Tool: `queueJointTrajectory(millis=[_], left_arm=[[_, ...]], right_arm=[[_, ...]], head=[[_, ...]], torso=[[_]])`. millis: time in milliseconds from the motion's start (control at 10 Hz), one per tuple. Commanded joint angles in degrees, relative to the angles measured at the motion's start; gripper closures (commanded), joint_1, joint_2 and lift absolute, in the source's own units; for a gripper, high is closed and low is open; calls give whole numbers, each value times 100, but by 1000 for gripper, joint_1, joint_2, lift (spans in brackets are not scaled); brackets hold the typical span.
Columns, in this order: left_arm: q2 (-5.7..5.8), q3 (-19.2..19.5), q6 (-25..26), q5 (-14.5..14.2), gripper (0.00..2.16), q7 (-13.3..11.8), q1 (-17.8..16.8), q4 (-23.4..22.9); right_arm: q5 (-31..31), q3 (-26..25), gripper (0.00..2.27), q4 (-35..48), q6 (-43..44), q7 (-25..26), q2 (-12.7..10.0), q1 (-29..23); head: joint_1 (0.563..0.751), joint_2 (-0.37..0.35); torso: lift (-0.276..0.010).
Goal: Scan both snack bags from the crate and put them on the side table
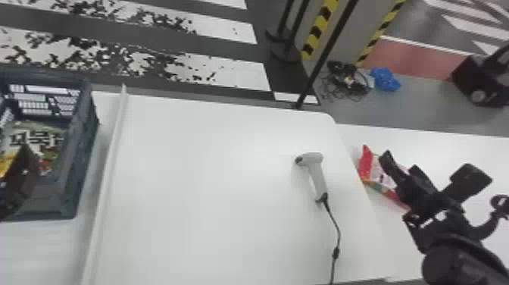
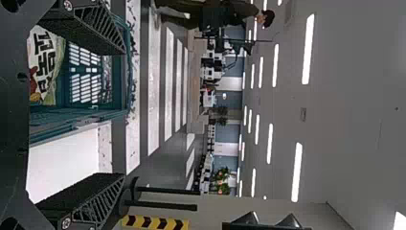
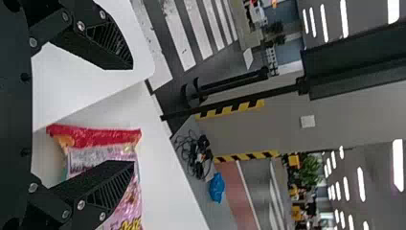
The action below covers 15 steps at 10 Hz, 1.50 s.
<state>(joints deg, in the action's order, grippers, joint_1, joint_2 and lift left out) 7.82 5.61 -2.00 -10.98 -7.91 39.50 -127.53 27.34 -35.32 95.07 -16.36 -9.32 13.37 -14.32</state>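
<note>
Left end effector [image 1: 19, 178]: fingers wide apart, holding nothing, at the crate [image 1: 81, 151]
Right end effector [image 1: 400, 162]: fingers wide apart, empty, by the pink snack bag [image 1: 373, 170]
Pink bag: lying on the right desk [image 1: 447, 147]; right wrist view details its red end
Crate: left, green-and-white snack bag [image 1: 34, 130] inside
Head view: scanner [image 1: 317, 176] on the middle desk [image 1: 208, 189]

White tables [image 1: 212, 227] with crate [image 1: 81, 151], scanner [image 1: 319, 178], 1 bag [image 1: 366, 163]

Bright ceiling strips [image 2: 308, 48]; soft glare on white tabletop [image 1: 227, 159].
</note>
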Motion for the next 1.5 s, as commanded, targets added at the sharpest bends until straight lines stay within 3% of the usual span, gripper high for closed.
queueJointTrajectory(millis=[0, 200, 400, 600, 700, 900, 1200, 1400], left_arm=[[-17, -7, 21, 8, 87, 8, 5, -26], [-26, 1, 21, 8, 87, 8, 23, -35], [-26, 63, 21, 8, 87, 17, 23, -35], [-17, 168, 91, 8, 87, 8, -21, -35], [-8, 248, 214, 17, 87, 0, -74, -35], [53, 494, 952, 17, 87, -27, -355, -61], [449, 1118, 2728, 8, 87, -501, -1102, -176], [1011, 1311, 3343, 61, 87, -809, -1551, -132]], right_arm=[[-317, 631, 56, 960, 638, 0, -318, -572], [-765, 1519, 56, 1593, 1288, 0, -511, -1064], [-1530, 2539, 60, 1725, 2097, 325, -625, -1389], [-1811, 3180, 63, 1716, 2378, 545, -749, -1530], [-1970, 3418, 63, 1716, 2484, 686, -792, -1547], [-2093, 3690, 63, 1708, 2501, 782, -872, -1582], [-2172, 3822, 63, 1681, 2537, 782, -872, -1705], [-2216, 3839, 63, 1681, 2537, 782, -872, -1758]], head=[[695, -350], [695, -345], [695, -210], [695, -80], [695, -56], [695, 31], [695, 121], [695, 164]], torso=[[-87], [-87], [-87], [-87], [-87], [-87], [-87], [-87]])
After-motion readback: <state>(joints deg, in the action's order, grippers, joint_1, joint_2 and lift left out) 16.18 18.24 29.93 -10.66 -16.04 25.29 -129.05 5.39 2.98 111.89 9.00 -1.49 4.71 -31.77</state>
